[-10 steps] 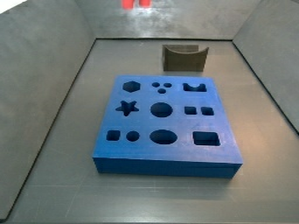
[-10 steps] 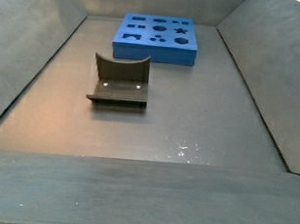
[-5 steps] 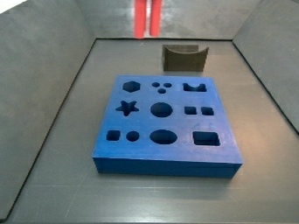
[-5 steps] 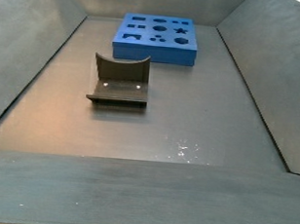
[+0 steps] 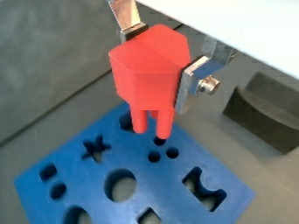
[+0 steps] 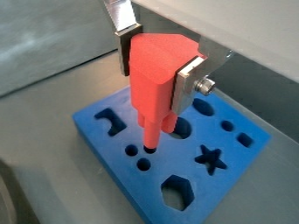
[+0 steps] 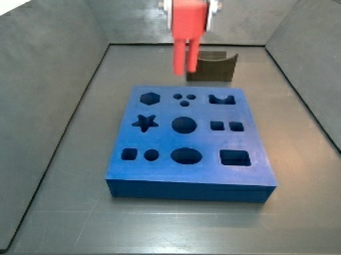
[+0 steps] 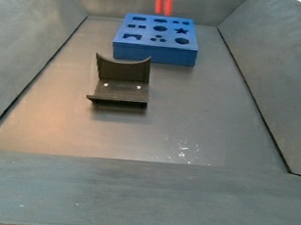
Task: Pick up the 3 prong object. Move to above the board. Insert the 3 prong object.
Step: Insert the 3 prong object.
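The gripper [image 5: 158, 63] was closed on the 3 prong object [image 5: 149, 83], its flat silver fingers [image 5: 193, 77] pressed against opposite sides of the wide red-orange head. Both wrist views showed this grip; in the other one the gripper [image 6: 158, 59] and the peg [image 6: 158, 74] appeared the same way, with the prongs pointing down toward the board [image 6: 117, 162].

In a wrist view the prongs hung over the blue board [image 5: 47, 175], near a group of small round holes. Whether the tips touched the board surface could not be told from either wrist view.

In a side view the 3 prong object [image 7: 188, 35] hung upright in the air above the far edge of the board [image 7: 189, 177], in front of the back wall of the bin. The prong tips looked clear of the board there, with grey floor visible between. Only a little of the gripper [image 7: 190, 3] showed at the top of that picture, so the jaws themselves could not be judged from it.

The board lay flat on the bin floor, roughly midway between the left and right walls. Its cut-outs were all unfilled: hexagon, star, circles, squares and a notched shape.

The fixture [image 7: 210, 66] stood on the floor behind the board's far edge, apart from it.

In the opposite side view the fixture [image 8: 118, 83] sat mid-floor, the board [image 8: 158, 52] lay at the far end, and the 3 prong object [image 8: 165, 1] showed as a red strip above it.
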